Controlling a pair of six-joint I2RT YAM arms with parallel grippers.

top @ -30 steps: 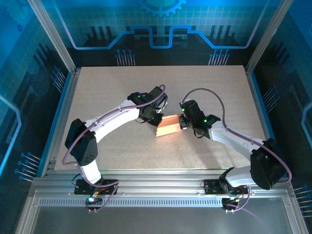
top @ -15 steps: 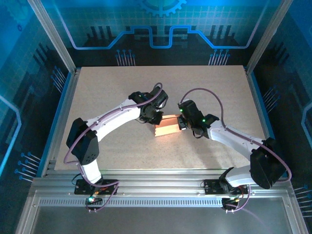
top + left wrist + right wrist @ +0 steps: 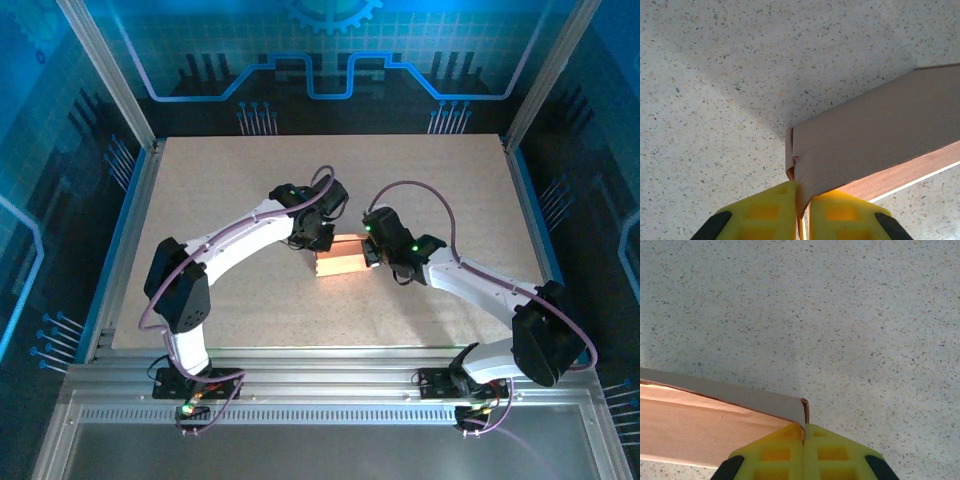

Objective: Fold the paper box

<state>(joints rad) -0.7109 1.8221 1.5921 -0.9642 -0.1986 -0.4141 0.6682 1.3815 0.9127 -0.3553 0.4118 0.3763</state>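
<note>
Paper box (image 3: 338, 262) mid-table | left tool (image 3: 801, 199) clamps one end | right tool (image 3: 804, 434) clamps other

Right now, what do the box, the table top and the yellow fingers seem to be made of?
The paper box: probably thin cardboard, matte tan-pink, with sharp creases and a thin cut edge.
The table top: pale, speckled with dark flecks, low sheen; maybe laminate or composite.
The fingers of the left hand: yellow, smooth, with recessed squares; likely moulded plastic.
</note>
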